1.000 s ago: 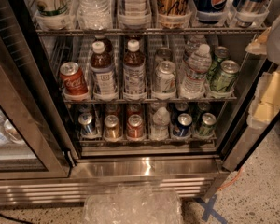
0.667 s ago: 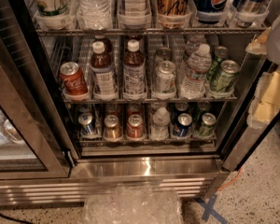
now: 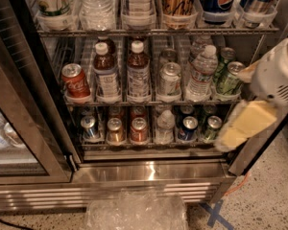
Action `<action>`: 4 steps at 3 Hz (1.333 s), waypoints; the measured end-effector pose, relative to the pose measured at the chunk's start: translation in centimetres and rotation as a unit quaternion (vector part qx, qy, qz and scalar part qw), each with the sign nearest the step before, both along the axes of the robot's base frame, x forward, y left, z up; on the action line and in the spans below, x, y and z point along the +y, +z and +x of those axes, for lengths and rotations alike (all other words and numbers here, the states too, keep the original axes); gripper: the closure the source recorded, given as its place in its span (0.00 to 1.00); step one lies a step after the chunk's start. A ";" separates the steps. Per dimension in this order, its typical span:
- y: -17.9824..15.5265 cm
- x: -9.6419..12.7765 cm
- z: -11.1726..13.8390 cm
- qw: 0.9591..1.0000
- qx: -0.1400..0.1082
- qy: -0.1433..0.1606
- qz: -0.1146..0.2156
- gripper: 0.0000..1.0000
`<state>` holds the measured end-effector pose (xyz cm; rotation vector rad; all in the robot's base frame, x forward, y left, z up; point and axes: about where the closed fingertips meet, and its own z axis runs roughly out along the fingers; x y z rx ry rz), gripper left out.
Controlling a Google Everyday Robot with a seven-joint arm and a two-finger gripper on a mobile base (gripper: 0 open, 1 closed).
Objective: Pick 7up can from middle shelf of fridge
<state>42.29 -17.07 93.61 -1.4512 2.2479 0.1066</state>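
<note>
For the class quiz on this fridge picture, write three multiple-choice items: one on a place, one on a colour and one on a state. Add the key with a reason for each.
1. Where on the middle shelf does the 7up can stand?
A. At the left end
B. Between a brown bottle and a clear water bottle
C. At the right end

2. What colour is the leftmost can on that shelf?
A. Green
B. Red
C. Blue

3. What state is the 7up can in?
A. Upright and untouched
B. Lying on its side
C. Lifted off the shelf

Key:
1 B: those two bottles flank it.
2 B: its body is red with white script.
3 A: it stands on the shelf, while the gripper is at the right, in front of the right edge of the fridge and apart from the can.
</note>
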 end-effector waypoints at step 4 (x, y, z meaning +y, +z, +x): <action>-6.9 6.7 2.0 0.985 -0.009 -0.104 0.140 0.00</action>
